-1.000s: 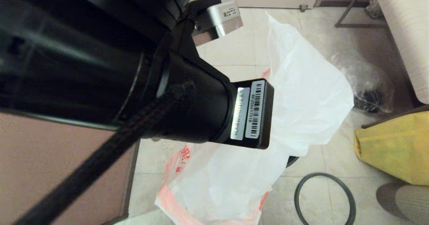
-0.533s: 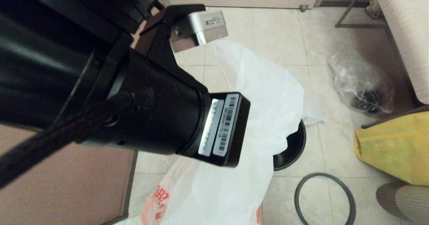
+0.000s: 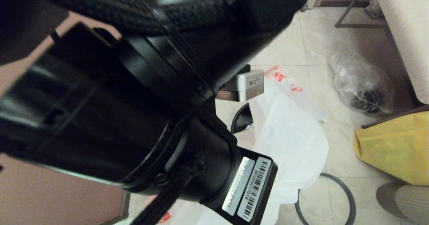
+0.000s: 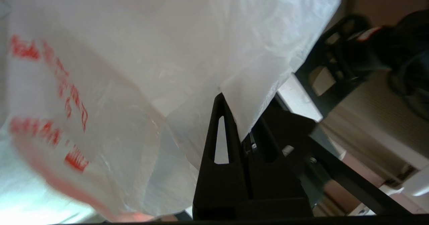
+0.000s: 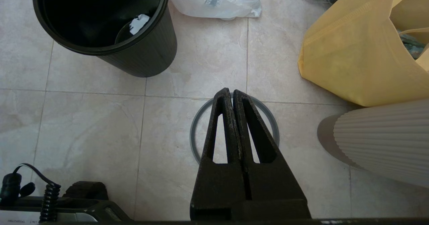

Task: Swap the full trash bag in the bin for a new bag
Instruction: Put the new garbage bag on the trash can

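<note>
Head view: the left arm fills the left and centre; the new bag [image 3: 288, 141] hangs at centre right, long axis running top to bottom, over the bin [image 3: 242, 117].

Left wrist view: the left gripper [image 4: 231, 117] is clamped tight on the new bag's film.

Right wrist view: the right gripper [image 5: 233, 96], fingers pressed together and empty, hangs over the hoop [image 5: 197, 144]; the bin stands upright at upper left, mouth up.

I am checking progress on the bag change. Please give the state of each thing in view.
new bag: pinched in the shut left claw, not in the bin
bin: upright, unlined
hoop: lying on the floor, off the bin
right claw: shut, holding nothing
yellow bag: open
</note>
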Available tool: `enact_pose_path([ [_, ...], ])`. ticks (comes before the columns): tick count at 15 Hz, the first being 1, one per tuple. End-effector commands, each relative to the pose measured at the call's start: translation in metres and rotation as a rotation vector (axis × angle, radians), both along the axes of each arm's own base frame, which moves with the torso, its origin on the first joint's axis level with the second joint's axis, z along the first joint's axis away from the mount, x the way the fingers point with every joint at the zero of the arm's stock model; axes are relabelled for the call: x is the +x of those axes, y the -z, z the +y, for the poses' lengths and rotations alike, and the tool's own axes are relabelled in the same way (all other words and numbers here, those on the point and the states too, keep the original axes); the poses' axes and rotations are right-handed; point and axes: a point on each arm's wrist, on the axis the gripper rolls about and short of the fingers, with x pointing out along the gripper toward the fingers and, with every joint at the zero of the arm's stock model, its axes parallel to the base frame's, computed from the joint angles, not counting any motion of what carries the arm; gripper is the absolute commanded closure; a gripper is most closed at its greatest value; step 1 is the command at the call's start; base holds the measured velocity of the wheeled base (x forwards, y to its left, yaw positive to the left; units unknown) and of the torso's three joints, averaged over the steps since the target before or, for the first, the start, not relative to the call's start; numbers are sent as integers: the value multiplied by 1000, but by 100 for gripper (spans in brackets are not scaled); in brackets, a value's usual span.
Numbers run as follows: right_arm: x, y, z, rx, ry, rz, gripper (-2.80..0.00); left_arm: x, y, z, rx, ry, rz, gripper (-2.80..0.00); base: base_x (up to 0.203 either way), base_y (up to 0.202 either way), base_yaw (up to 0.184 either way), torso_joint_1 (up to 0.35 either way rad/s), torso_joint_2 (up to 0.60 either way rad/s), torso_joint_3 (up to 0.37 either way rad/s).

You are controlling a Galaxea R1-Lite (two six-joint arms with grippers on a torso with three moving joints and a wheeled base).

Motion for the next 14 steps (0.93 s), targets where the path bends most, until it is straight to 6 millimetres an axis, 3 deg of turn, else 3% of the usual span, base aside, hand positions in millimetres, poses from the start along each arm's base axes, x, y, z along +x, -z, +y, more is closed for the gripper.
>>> enact_pose_path([
  [1,0,0,0,0,-1,1,0,17,19,-16,63,-35,18,0,0,0,0,0,0,0],
  [6,0,0,0,0,-1,1,0,57,57,-47,136,-49,10,0,0,0,0,0,0,0],
  [11,0,0,0,0,-1,1,0,136,104,-77,96,-90,-146,0,0,0,0,0,0,0],
  [14,0,0,0,-2,-1,1,0,184,142,-107,37,-150,-361,0,0,0,0,0,0,0],
])
